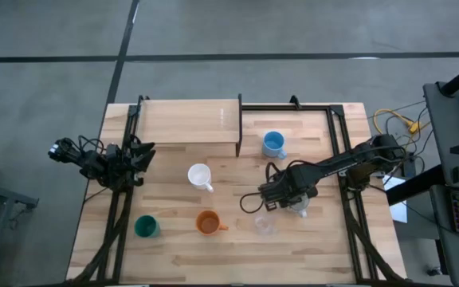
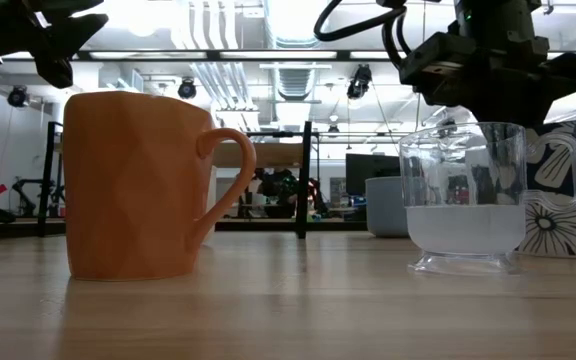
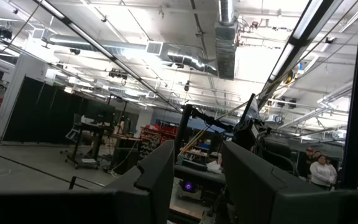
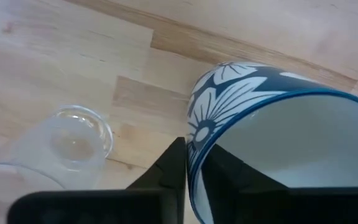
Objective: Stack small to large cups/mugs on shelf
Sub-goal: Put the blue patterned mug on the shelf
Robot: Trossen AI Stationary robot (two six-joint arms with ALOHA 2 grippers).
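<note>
The right gripper (image 4: 186, 163) pinches the rim of the flower-patterned mug (image 4: 272, 124), one finger inside and one outside. The clear cup (image 4: 73, 140) stands just beside it. Step in hand: grasp. Next: lift clear, then carry to the shelf (image 1: 188, 121). The left gripper (image 1: 138, 155) waits, spread, well apart.
</note>
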